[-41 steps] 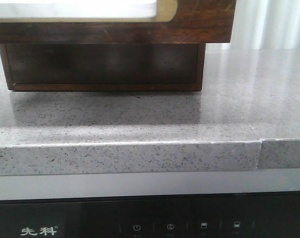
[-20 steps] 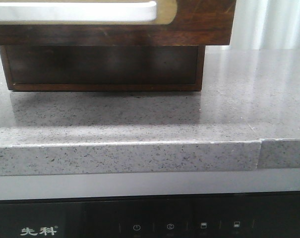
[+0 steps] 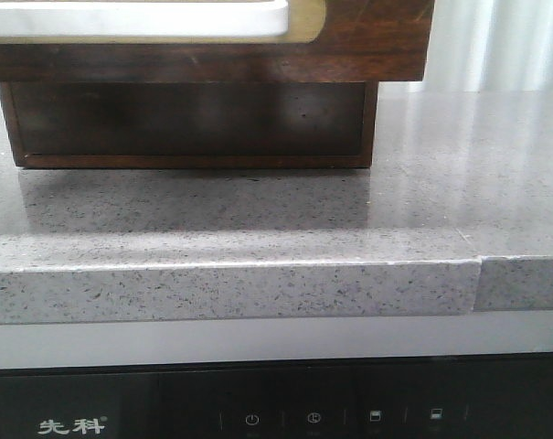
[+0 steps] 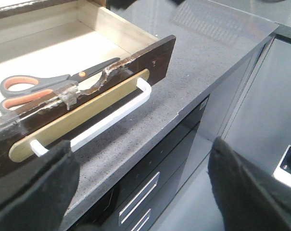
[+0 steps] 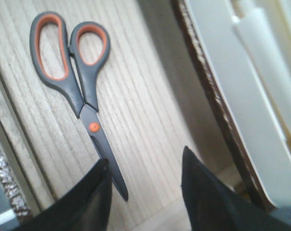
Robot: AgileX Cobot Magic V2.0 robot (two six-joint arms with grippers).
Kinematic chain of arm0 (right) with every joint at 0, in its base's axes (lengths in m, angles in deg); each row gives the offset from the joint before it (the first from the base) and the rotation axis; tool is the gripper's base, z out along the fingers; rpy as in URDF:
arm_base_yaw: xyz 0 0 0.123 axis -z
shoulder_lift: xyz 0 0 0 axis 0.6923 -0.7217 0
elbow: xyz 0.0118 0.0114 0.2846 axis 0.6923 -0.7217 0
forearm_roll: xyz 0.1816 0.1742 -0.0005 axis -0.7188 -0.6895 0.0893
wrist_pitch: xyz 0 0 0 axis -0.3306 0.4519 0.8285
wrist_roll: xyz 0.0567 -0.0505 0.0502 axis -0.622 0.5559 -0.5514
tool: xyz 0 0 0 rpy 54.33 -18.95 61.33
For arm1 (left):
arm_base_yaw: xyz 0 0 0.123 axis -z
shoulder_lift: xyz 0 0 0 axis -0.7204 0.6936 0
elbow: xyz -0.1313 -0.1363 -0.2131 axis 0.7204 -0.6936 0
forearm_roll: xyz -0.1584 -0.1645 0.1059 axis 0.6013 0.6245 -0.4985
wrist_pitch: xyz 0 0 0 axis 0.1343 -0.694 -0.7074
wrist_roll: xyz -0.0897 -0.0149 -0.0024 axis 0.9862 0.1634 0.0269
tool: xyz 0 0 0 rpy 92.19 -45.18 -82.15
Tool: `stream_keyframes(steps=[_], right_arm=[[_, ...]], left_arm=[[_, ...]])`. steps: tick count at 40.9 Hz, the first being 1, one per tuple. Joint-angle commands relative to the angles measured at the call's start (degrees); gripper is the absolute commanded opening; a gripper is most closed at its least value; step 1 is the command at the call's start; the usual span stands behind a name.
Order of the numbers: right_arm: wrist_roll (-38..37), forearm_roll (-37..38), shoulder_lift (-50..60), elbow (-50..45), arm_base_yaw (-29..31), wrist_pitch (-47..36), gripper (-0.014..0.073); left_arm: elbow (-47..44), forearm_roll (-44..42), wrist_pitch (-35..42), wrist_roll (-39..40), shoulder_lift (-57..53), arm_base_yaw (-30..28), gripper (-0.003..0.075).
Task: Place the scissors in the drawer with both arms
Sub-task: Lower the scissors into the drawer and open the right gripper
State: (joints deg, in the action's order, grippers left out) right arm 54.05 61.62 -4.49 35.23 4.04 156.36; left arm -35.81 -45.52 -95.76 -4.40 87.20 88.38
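The small scissors (image 5: 80, 91) with dark grey handles and orange-lined finger loops lie flat on the pale wood-grain floor of the open dark brown wooden drawer (image 4: 111, 72), blades closed. In the left wrist view the same scissors (image 4: 44, 86) show just behind the drawer's front board, whose top edge is chipped and patched with clear tape. That front carries a long rounded cream panel and a white bar handle (image 4: 111, 120) standing off it.

The left claw (image 4: 140, 187), padded in black, hangs spread wide in front of the drawer front, just beside the handle and holding nothing. The right claw (image 5: 143, 192) hovers above the drawer's inside, its dark fingers (image 5: 208, 202) parted and empty, the scissor tips lying near them.

From the front, the drawer's front board (image 3: 367, 41) juts forward over the speckled grey stone worktop (image 3: 258, 229), above the dark brown wooden cabinet box (image 3: 189, 123) that stands on that surface. Below the worktop's thick edge runs a black glossy appliance panel (image 3: 285, 407) with small white symbols.
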Motion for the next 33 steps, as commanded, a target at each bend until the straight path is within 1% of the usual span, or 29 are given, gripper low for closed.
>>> stream_keyframes(steps=[1,3,6,12,15,22,27,33], right_arm=[[-8.9,0.9,5.8,1.3,2.2,-0.7,0.0371],[-12.3,0.9,7.0,1.2,3.5,0.3,0.0371],[-15.3,0.9,9.3,0.0,5.3,0.5,0.0371],[-18.5,0.7,15.9,-8.6,7.7,-1.8,0.0371],[-18.9,0.2,19.9,-14.3,7.8,-4.4,0.0371],[-18.8,-6.4,30.4,-29.0,7.8,-12.3,0.0371],[-18.8,-7.6,37.0,-37.7,7.8,-14.8,0.0371],[-18.8,-9.0,45.2,-46.0,7.8,-16.2,0.0371]], left_arm=[[1.7,0.9,4.9,0.5,0.3,0.4,0.0547],[1.7,0.9,4.9,0.5,0.3,0.4,0.0547],[1.7,0.9,4.9,0.5,0.3,0.4,0.0547],[1.7,0.9,4.9,0.5,0.3,0.4,0.0547],[1.7,0.9,4.9,0.5,0.3,0.4,0.0547],[1.7,0.9,4.9,0.5,0.3,0.4,0.0546],[1.7,0.9,4.9,0.5,0.3,0.4,0.0547],[1.7,0.9,4.9,0.5,0.3,0.4,0.0547]])
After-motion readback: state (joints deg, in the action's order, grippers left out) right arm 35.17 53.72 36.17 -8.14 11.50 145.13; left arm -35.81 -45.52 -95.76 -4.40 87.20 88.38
